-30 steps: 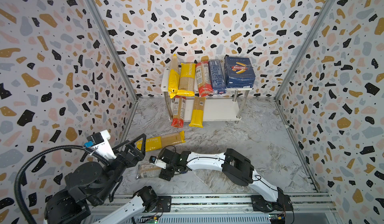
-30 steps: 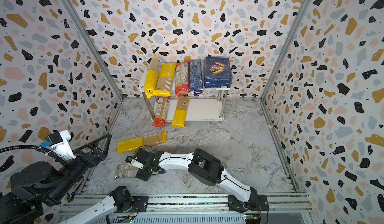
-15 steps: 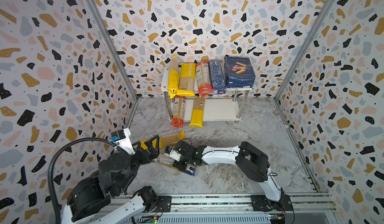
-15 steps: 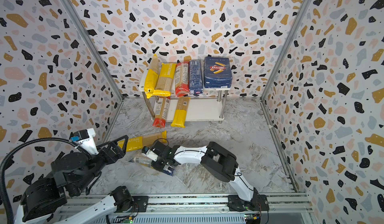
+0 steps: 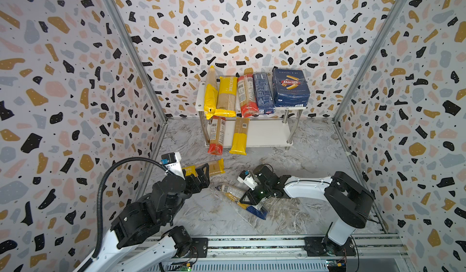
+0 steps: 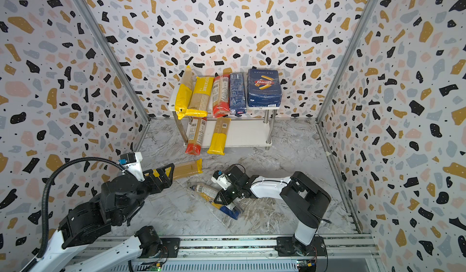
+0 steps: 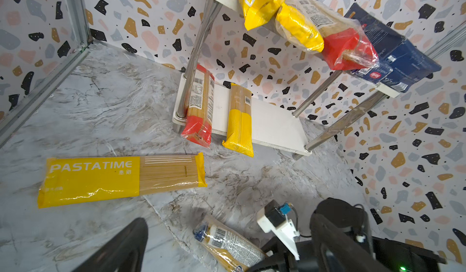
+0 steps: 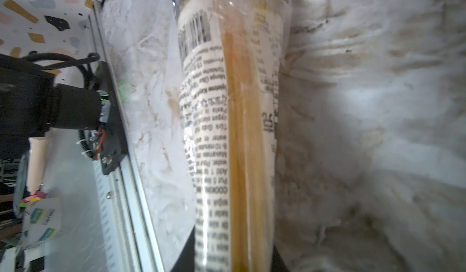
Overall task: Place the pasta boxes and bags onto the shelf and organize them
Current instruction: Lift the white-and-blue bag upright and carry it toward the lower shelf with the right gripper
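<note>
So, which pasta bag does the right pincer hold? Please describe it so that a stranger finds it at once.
Find the white shelf at the back, then come forward to the right pincer low over the floor. It is shut on a slim clear spaghetti bag. Unlike the yellow bag nearby, this one has dark-blue ends and a white label with a barcode.

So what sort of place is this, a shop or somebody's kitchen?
Most likely a robot test booth, not a shop: speckled panel walls enclose a marble-look floor, two robot arms are mounted on a metal rail, and the only furniture is a small shelf of pasta packs.
</note>
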Tool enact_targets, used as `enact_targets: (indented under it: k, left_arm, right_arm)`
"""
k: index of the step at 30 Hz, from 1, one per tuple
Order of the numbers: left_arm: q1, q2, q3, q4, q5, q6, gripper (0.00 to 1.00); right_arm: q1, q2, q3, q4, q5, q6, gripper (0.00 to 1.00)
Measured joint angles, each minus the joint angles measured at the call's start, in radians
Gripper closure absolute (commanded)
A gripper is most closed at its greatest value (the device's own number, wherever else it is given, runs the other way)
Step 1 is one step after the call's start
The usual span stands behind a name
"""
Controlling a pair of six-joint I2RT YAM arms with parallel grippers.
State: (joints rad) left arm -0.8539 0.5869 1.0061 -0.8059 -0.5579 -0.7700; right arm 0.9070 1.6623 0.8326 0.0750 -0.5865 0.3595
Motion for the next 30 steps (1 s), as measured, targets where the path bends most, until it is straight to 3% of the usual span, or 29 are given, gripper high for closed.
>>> enact_targets:
  k: [7, 12, 16, 30]
  left_arm:
    - [0.026, 0.043, -0.108, 0.076, 0.048, 0.015, 0.00]
    - [0.200, 0.095, -0.192, 0.160, 0.206, 0.056, 0.00]
    - [0.301, 0.140, -0.238, 0.211, 0.312, 0.086, 0.01]
    - [0.310, 0.249, -0.217, 0.318, 0.431, 0.138, 0.02]
  right_arm:
    - [-0.095, -0.206, -0.058, 0.016, -0.059, 0.051, 1.00]
    - [-0.185, -0.284, -0.063, 0.005, -0.042, 0.060, 1.00]
    - [-0.243, -0.286, -0.063, -0.009, 0.008, 0.060, 1.00]
    - [-0.382, -0.124, 0.105, -0.003, 0.217, 0.078, 1.00]
